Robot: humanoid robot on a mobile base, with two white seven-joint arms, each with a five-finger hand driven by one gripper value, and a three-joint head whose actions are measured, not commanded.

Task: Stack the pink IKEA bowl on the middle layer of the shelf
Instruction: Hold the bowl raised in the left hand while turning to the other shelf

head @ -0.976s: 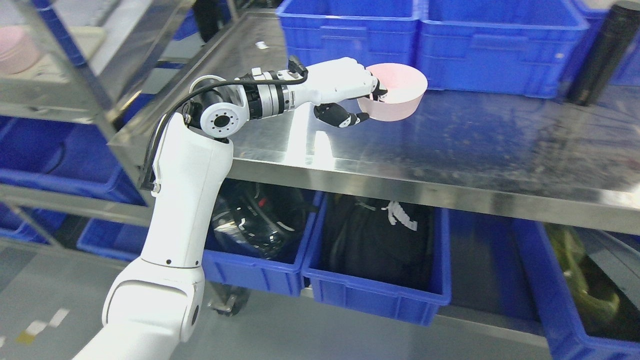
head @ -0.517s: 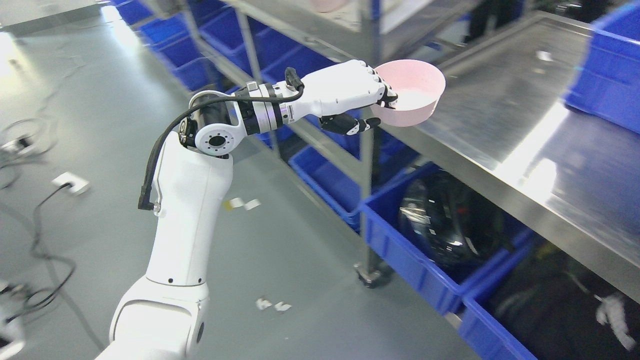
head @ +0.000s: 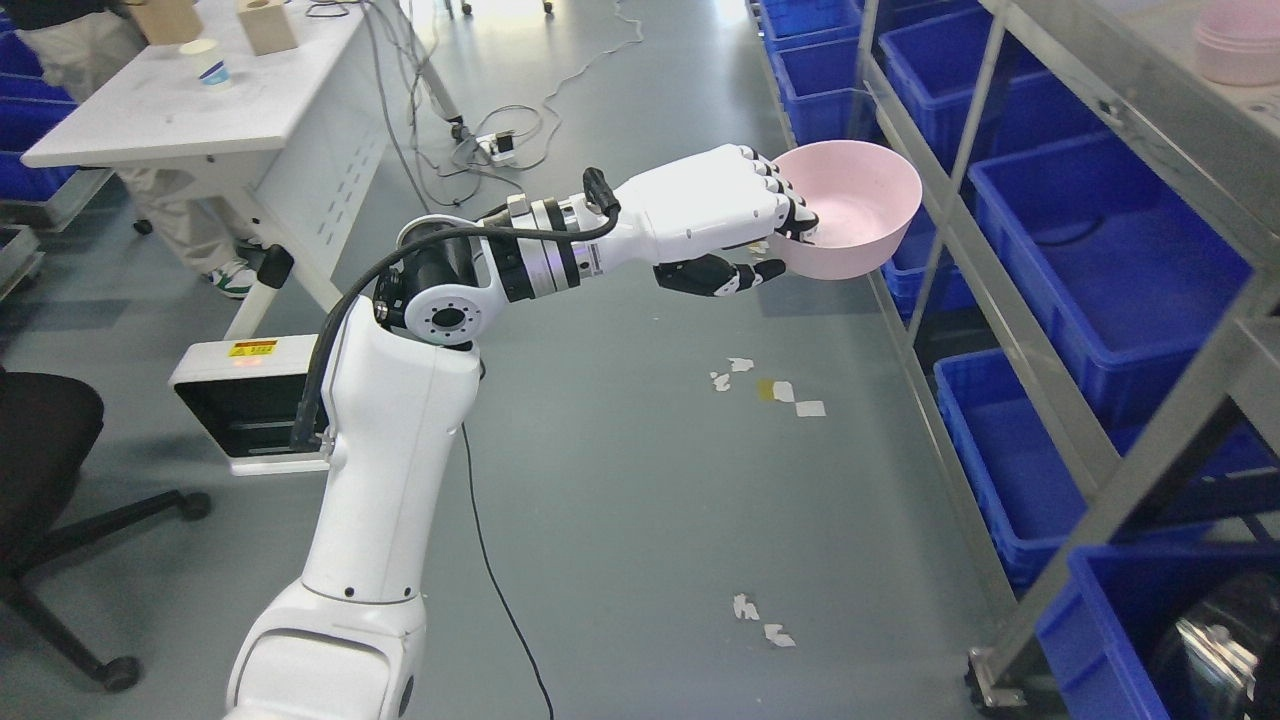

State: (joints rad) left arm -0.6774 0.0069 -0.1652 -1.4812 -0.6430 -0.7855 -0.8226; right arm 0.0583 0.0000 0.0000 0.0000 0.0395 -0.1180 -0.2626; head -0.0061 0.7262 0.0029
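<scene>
My left hand (head: 778, 235) is shut on the near rim of a pink bowl (head: 862, 218), fingers inside and thumb under the wall. The bowl hangs in the air over the grey floor, just left of a steel shelf rack (head: 1040, 330). At the top right, other pink bowls (head: 1238, 42) sit stacked on a shelf level of that rack. My right arm does not show.
Blue bins (head: 1090, 260) fill the rack's lower levels along the right side. A white desk (head: 190, 110) with a person's legs behind it stands at the top left. A black chair (head: 50, 470) is at the left edge. Cables lie on the floor.
The whole picture has swung right, so the camera has turned. The steel tabletop and its bins have left the view. My left hand still holds the bowl, now beside the shelf rack.
</scene>
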